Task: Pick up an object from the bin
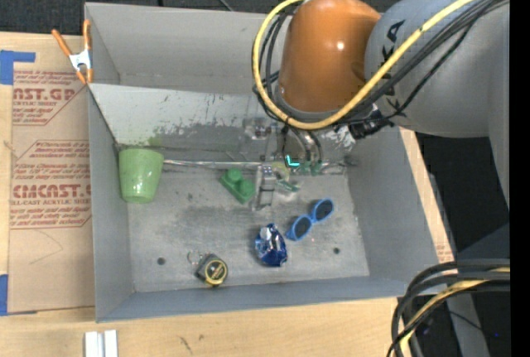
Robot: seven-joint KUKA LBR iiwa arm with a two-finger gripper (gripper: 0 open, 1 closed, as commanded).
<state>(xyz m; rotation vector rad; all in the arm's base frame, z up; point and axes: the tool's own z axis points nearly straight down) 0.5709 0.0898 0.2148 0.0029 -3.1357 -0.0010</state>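
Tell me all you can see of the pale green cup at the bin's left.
The pale green plastic cup is plain and slightly see-through, wider at its far end, narrower and rounded at its near end. It seems to lie on its side on the grey metal bin's floor, at the foot of the left wall; whether it touches the wall I cannot tell. No loose thing touches it, and the robot's hand is apart from it, near the bin's middle.
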